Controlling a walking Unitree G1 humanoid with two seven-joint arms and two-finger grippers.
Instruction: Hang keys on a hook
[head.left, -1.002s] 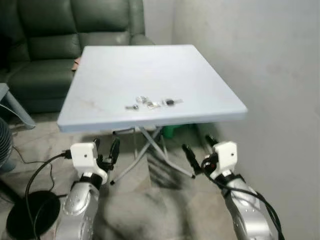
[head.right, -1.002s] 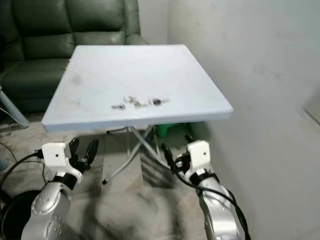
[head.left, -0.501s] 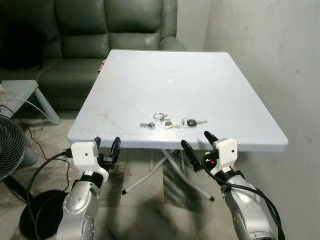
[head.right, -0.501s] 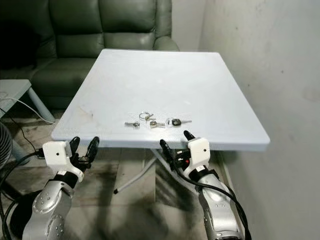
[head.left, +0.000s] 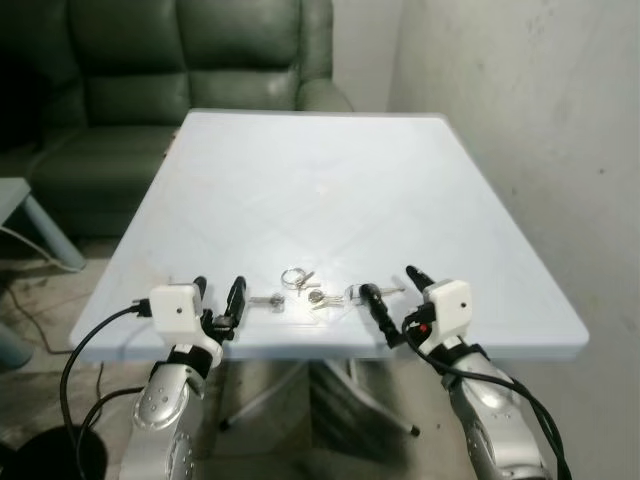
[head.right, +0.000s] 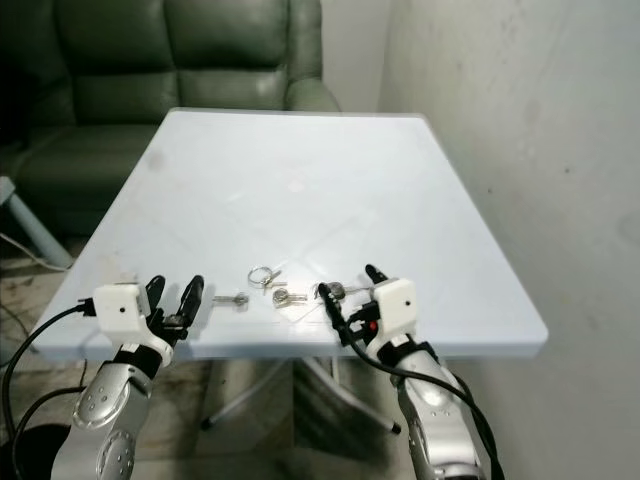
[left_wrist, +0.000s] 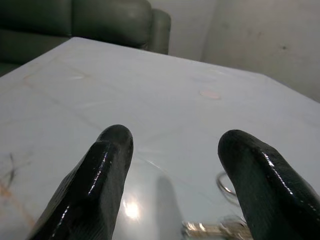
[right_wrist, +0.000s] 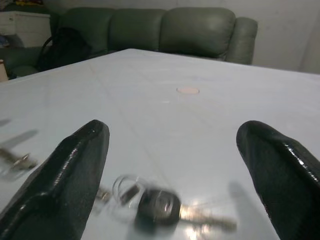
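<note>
A bunch of keys (head.left: 320, 297) lies near the front edge of the pale blue table (head.left: 330, 180): a loose ring (head.left: 292, 275), a small silver key (head.left: 265, 298) and a black-headed key (head.left: 362, 292). My left gripper (head.left: 218, 298) is open at the table's front edge, just left of the silver key. My right gripper (head.left: 397, 293) is open too, hovering right beside the black-headed key. Between the right fingers, the right wrist view has the black-headed key (right_wrist: 160, 207) lying flat. The ring and silver key (left_wrist: 222, 227) sit low in the left wrist view. Neither gripper holds anything.
A dark green sofa (head.left: 150, 70) stands behind the table. A bare grey wall (head.left: 540, 120) runs close along the table's right side. At the left is a corner of a low grey table (head.left: 15, 200), and on the floor a black round base (head.left: 40, 465) with a cable.
The camera has closed in on the table. Both grippers, formerly in front of the edge, are now above the table beside the keys. Both stay open; the keys have not moved.
</note>
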